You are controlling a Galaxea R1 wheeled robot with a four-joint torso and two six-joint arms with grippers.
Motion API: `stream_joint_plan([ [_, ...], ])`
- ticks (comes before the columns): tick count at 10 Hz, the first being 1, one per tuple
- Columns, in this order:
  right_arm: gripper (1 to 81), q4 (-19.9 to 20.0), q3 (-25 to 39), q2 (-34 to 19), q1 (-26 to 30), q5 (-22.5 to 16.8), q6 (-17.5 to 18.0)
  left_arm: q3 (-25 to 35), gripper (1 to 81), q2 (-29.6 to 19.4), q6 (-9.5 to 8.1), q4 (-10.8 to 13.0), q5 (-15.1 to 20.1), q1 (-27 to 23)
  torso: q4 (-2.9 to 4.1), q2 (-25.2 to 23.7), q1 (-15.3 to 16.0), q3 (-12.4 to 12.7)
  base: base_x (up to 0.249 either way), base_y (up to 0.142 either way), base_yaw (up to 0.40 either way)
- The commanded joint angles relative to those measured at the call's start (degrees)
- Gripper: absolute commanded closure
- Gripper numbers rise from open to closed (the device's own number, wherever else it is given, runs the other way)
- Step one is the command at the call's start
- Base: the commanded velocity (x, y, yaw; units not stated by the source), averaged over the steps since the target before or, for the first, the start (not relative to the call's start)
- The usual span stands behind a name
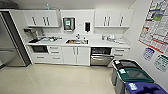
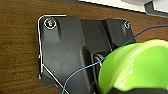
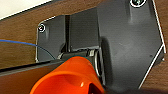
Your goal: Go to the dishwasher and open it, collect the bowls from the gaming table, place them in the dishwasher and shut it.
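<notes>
The head view looks down on a kitchenette. The dishwasher (image 1: pixel 101 56) sits under the counter (image 1: pixel 100 43) toward its right end, beside two white cabinet doors (image 1: pixel 76 55); its steel door stands partly open, tilted out at the top, with dark interior showing above it. A sink (image 1: pixel 77 41) is set near the counter's middle. Three drawers (image 1: pixel 55 52) stack left of the cabinet doors, and a dark oven (image 1: pixel 39 49) sits under the counter's left end. Three bins stand along the right wall: a black one (image 1: pixel 126 65), a green one (image 1: pixel 136 75), and a blue one (image 1: pixel 146 88). A steel fridge (image 1: pixel 11 42) fills the left side.

In the left wrist view a green bowl (image 2: pixel 136 67) shows large, close to the camera, over a brown wood-grain surface (image 2: pixel 17 37). In the right wrist view an orange bowl (image 3: pixel 68 77) shows the same way. Whether either gripper's fingers are apart or clamped cannot be told.
</notes>
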Motion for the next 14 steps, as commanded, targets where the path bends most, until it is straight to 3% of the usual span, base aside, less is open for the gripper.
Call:
stream_joint_plan([
  [1,81.1,-0.64,0.36,0.16,1.34,-2.81,-0.23,-0.06,81.1,-1.25,0.13,0.03,1.61,-1.43,0.00,0.00,0.01,0.00,0.133,0.000,0.000],
  [14,81.1,-0.56,0.36,0.16,1.43,-2.81,-0.23,-0.06,81.1,-1.25,0.13,-0.06,1.61,-1.43,0.00,0.00,0.01,0.00,0.133,0.000,0.000],
])
